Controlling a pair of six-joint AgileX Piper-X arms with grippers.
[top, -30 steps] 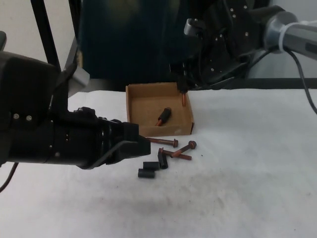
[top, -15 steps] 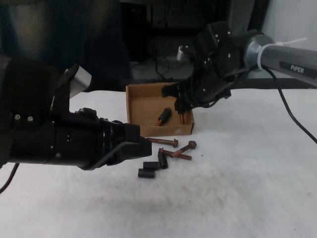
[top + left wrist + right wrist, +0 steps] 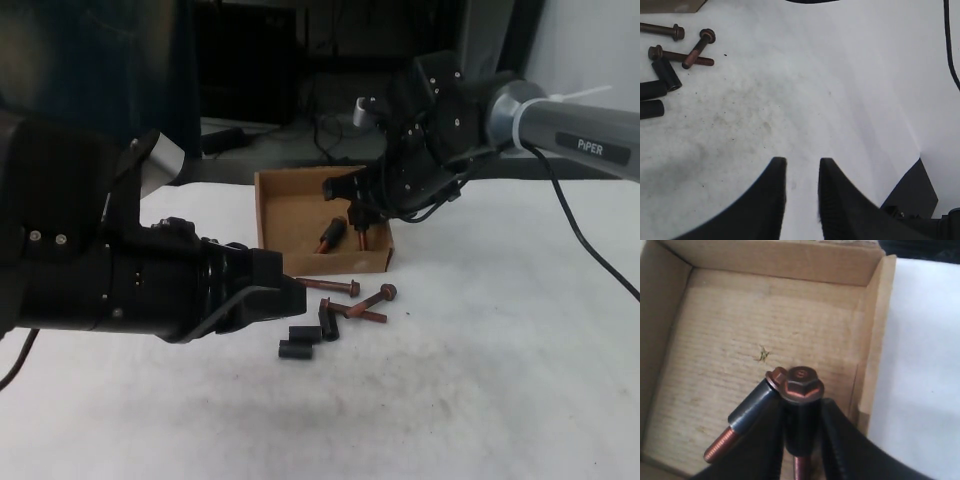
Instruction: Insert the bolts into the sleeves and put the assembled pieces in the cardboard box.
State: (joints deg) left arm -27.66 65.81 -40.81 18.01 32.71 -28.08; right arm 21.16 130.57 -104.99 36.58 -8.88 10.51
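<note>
The right gripper [image 3: 801, 415] is clamping a sleeved bolt [image 3: 801, 386] upright, low inside the cardboard box [image 3: 765, 265] by its right wall, beside a finished piece [image 3: 747, 415]. Placing is underway; opening the jaws should come next. The left gripper [image 3: 801, 167] is hovering slightly open and empty.

Pinching a sleeved bolt [image 3: 801, 390] in the right gripper [image 3: 801, 422], head past the fingertips, left gripper [image 3: 802, 167] slightly parted.

High camera sat behind both arms, facing forward-down over bench [image 3: 480, 380], far. Left wrist camera looked along left gripper [image 3: 802, 162], well above bench. Right wrist camera looked past right gripper [image 3: 801, 412] and its sleeved bolt [image 3: 801, 386], close into cardboard box [image 3: 720, 315]. High shared loose bolts [image 3: 362, 302] with left, box with right.
</note>
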